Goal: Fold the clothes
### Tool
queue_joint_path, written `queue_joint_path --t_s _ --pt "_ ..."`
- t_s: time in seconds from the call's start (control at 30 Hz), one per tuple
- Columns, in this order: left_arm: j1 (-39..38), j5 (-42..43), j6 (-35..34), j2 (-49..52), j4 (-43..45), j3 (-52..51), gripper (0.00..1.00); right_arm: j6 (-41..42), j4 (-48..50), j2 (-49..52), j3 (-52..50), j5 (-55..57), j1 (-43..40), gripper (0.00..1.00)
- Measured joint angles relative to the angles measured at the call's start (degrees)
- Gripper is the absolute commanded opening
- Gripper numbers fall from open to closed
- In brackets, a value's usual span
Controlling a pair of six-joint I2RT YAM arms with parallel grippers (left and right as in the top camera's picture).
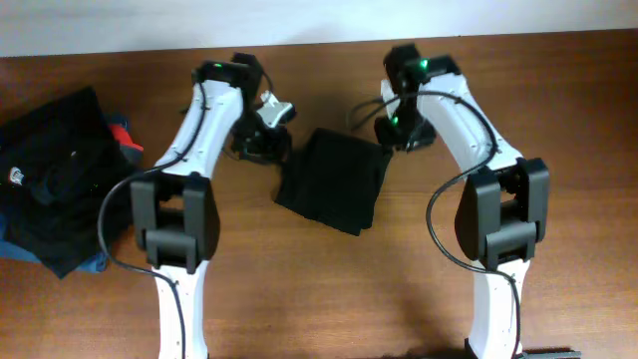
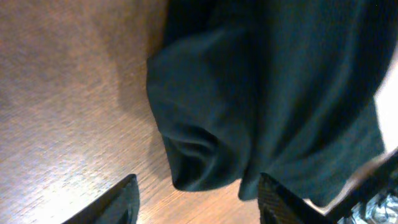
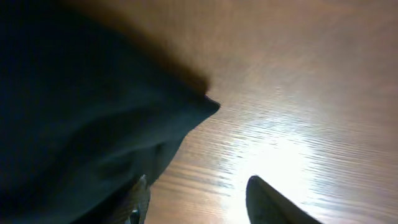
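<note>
A black shirt (image 1: 334, 179), folded into a small rectangle, lies on the wooden table between my two arms. My left gripper (image 1: 263, 143) sits at its upper left corner. In the left wrist view the jaws (image 2: 199, 202) stand open over bare wood, with the shirt's rounded edge (image 2: 205, 143) just beyond the fingertips. My right gripper (image 1: 396, 133) is at the shirt's upper right corner. Its jaws (image 3: 199, 202) are open too, and the shirt's corner (image 3: 93, 124) drapes past the left finger (image 3: 140, 198), with nothing pinched.
A heap of other dark clothes (image 1: 55, 179), with a white logo, a red patch (image 1: 120, 133) and blue cloth underneath, lies at the table's left edge. Bare wood (image 1: 329, 289) spreads in front of the shirt. The table's far edge (image 1: 319, 42) meets a white wall.
</note>
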Motion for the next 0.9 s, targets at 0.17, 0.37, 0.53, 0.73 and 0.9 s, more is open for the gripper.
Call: queue_joint_path --t_s 0.17,0.37,0.53,0.73,0.9 --pt "2.3 7.8 6.4 -0.3 1.6 0.1 0.87 -0.1 -7.3 0.1 10.6 1.0 -0.8 0.63" --pt "1.9 11.4 9.0 1.0 3.7 0.1 0.94 -0.3 -13.0 0.1 16.0 1.3 -4.8 0.64" --pt "0.8 12.6 9.2 6.5 3.4 0.2 0.94 -0.3 -13.5 0.1 16.0 1.6 -5.3 0.64" --pt "-1.9 17.8 9.7 10.1 0.2 0.9 0.90 -0.3 -13.6 0.1 16.0 1.6 -5.3 0.64" --pt "-7.3 18.3 10.2 11.2 -0.2 1.0 0.14 -0.3 -13.7 0.1 16.0 1.6 -5.3 0.64"
